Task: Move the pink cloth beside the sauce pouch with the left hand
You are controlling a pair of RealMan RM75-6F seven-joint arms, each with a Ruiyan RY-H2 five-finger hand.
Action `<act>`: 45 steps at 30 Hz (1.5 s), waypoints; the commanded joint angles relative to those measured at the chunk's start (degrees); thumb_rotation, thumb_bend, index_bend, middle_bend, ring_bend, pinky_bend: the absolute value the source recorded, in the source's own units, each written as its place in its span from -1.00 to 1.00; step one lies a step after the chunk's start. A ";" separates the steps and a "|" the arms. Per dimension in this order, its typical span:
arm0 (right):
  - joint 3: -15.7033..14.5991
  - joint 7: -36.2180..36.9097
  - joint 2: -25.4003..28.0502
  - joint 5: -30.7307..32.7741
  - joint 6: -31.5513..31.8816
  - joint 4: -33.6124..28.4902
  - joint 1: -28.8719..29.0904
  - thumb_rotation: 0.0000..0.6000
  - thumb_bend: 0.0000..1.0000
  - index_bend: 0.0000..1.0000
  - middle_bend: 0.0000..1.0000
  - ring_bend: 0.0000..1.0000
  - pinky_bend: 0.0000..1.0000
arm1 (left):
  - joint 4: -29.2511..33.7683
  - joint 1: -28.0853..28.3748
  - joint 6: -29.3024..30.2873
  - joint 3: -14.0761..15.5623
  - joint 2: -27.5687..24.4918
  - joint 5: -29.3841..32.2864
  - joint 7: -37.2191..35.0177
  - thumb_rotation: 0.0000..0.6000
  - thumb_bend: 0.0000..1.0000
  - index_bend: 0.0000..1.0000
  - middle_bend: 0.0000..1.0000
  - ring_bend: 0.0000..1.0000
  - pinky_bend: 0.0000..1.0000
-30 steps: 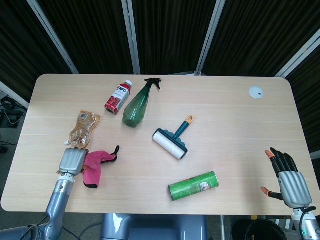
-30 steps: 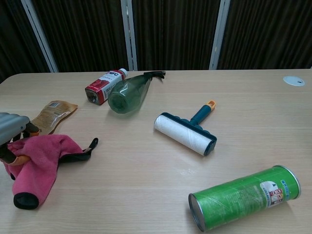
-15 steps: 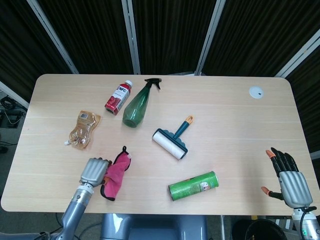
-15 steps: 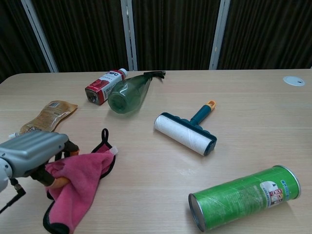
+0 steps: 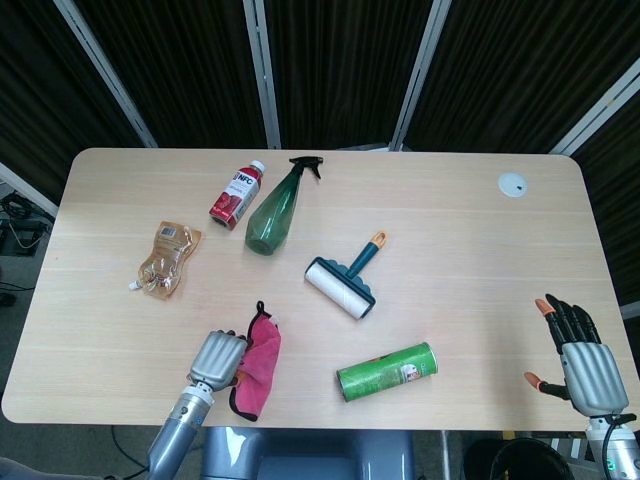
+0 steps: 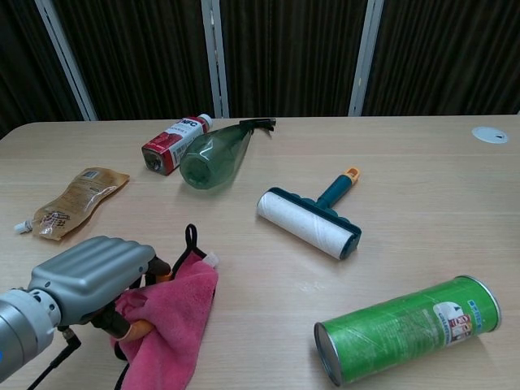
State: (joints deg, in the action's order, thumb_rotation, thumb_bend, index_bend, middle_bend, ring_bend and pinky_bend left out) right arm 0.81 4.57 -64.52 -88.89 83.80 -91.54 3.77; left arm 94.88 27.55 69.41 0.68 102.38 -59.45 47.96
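The pink cloth (image 5: 259, 362) with black trim hangs from my left hand (image 5: 219, 358) near the table's front edge, left of centre. In the chest view that left hand (image 6: 97, 276) grips the cloth (image 6: 180, 313) from its left side, fingers curled into its folds. The brown sauce pouch (image 5: 164, 260) lies flat well to the left and further back, clear of the cloth; in the chest view the pouch (image 6: 71, 201) lies beyond the hand. My right hand (image 5: 582, 362) rests at the front right corner with fingers spread, holding nothing.
A red juice bottle (image 5: 236, 194) and a green spray bottle (image 5: 276, 209) lie at the back. A lint roller (image 5: 345, 278) sits mid-table, and a green can (image 5: 387, 371) lies on its side near the front. A white disc (image 5: 512, 184) marks the back right.
My left hand has carried the pink cloth to the right along the front edge, away from the sauce pouch. The right hand has not moved.
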 commanded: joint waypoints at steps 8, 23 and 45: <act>-0.17 0.01 -0.02 0.06 -0.31 -0.17 0.01 1.00 -1.00 -1.00 -1.00 -1.00 -1.00 | -4.82 -0.16 -0.05 -3.13 -4.25 4.42 -1.06 1.00 0.23 0.53 -0.01 -0.17 0.01; -0.17 -0.07 -0.12 0.02 -0.40 -0.30 0.06 1.00 -1.00 -1.00 -1.00 -1.00 -1.00 | -10.23 2.65 1.73 -11.44 -10.65 -0.81 -10.50 1.00 0.14 0.32 -0.16 -0.27 -0.02; -0.23 0.19 0.30 0.51 -0.86 -0.62 -0.01 1.00 -1.00 -1.00 -1.00 -1.00 -1.00 | -8.56 2.22 2.36 -11.99 -15.80 1.92 -10.00 1.00 -0.92 -0.78 -1.00 -1.00 -1.00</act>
State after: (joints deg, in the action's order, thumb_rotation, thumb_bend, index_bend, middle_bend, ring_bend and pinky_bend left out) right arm 0.58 4.76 -64.22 -88.37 82.94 -92.16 3.77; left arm 85.76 30.18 71.43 -11.69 87.10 -57.02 38.52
